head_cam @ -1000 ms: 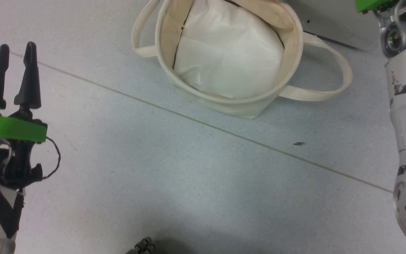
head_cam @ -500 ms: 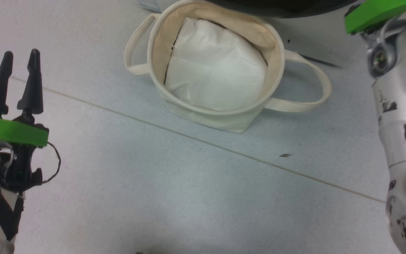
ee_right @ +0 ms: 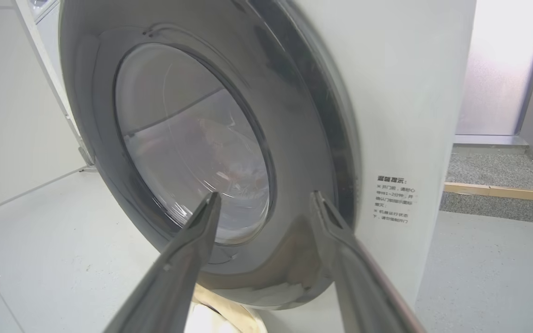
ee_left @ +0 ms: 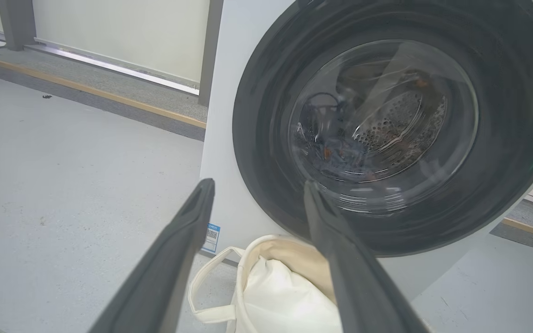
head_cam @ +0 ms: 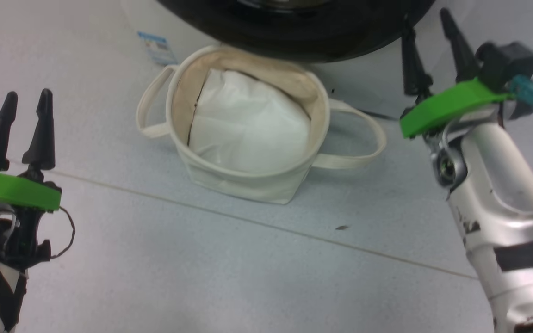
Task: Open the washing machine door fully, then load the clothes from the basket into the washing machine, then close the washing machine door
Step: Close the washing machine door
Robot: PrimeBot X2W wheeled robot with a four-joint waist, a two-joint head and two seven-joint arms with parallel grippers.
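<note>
The washing machine door [ee_left: 266, 152], a wide black ring around clear glass, lies against the white washing machine [ee_right: 410, 92]. Through the glass, blue clothes [ee_left: 333, 152] with orange specks lie in the steel drum. The cream basket [head_cam: 243, 187] stands on the floor just below the door, with a white liner [head_cam: 248, 129] showing inside it. My left gripper [head_cam: 25, 99] hangs open over the floor, left of the basket. My right gripper [head_cam: 426, 25] is open with nothing between its fingers, right of the basket; in the right wrist view the right gripper [ee_right: 265, 195] points at the door's lower part.
The basket's two loop handles [head_cam: 363, 143] lie out to its sides on the grey floor [head_cam: 201, 268]. A blue label sticker [head_cam: 155, 46] sits low on the machine's front and printed text [ee_right: 393, 199] right of the door. A raised kerb [ee_left: 109, 99] runs behind.
The head camera has tilted up, so the basket sits lower in the picture and the door's ring shows. The right gripper's fingers have come into view, spread apart. The left gripper moves slowly.
</note>
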